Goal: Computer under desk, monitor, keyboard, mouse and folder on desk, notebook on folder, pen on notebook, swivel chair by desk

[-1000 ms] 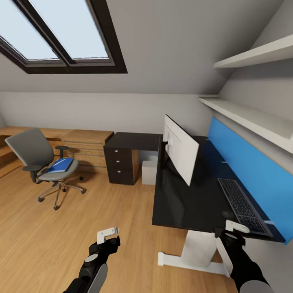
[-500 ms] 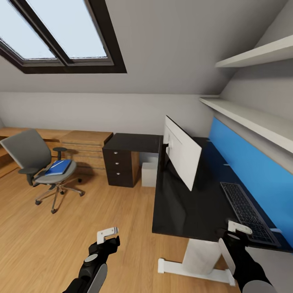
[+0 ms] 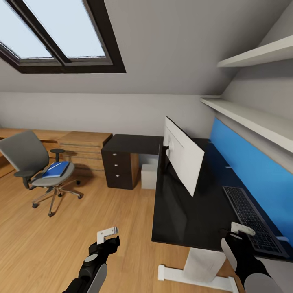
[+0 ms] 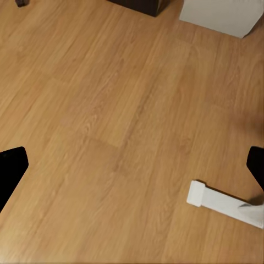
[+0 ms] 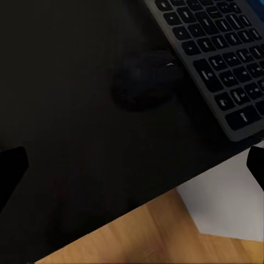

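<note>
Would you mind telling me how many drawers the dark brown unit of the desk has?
3. The drawer unit stacks them vertically, each with a round silver knob: top, middle, bottom. It stands at the far end of the desk, beside the computer.

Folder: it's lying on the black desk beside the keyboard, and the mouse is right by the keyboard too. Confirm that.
Not quite. The blue folder lies on the seat of the swivel chair, away from the desk, as the head view shows. The rest holds: the mouse sits right by the keyboard on the desk.
</note>
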Controlling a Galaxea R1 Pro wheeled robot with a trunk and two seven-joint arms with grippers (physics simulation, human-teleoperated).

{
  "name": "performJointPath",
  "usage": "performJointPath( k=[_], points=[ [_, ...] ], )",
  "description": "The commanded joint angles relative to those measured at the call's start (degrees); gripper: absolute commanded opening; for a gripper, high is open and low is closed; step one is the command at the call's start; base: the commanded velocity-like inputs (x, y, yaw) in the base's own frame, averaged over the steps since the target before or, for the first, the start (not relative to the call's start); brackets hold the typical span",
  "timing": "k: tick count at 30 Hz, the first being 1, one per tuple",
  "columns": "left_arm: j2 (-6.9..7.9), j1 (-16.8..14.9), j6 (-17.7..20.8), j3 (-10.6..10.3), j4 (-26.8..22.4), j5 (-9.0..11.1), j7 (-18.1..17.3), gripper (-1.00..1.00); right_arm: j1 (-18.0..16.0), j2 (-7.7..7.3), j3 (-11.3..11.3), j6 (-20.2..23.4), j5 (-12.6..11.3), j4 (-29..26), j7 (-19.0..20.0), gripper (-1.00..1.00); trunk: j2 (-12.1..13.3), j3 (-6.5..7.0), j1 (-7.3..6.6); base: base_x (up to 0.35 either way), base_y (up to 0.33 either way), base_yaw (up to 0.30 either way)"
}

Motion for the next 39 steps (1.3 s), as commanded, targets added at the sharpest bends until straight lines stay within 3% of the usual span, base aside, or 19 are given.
performJointPath(
  k=[1,14,31,36,39],
  points=[
    [0.02,-0.1,0.1,-0.1,-0.1,0.5,0.5,1.00,0.0,-0.04,0.1,0.2,-0.4,-0.1,-0.3,1.00,-0.1,-0.12,0.04,0.085,0.000,0.000],
    [0.02,-0.1,0.1,-0.1,-0.1,0.5,0.4,1.00,-0.1,-0.25,0.0,0.2,-0.5,0.0,-0.3,1.00,-0.1,-0.12,0.04,0.107,0.000,0.000],
    [0.02,-0.1,0.1,-0.1,-0.1,0.6,0.5,1.00,-0.1,-1.72,-0.2,0.1,-0.9,0.0,-0.3,1.00,-0.1,-0.12,0.04,0.031,0.000,0.000],
    [0.02,-0.1,0.1,-0.1,-0.1,0.6,0.4,1.00,-0.1,-2.99,-2.1,-0.4,-4.1,0.0,-0.1,1.00,-0.1,-0.12,0.04,0.000,0.000,0.000],
    [0.02,-0.1,0.1,-0.1,-0.1,0.6,0.4,1.00,-0.1,-4.55,-2.7,-0.5,-8.9,0.0,0.7,1.00,-0.1,-0.12,0.04,0.000,0.000,0.000]
  ],
)
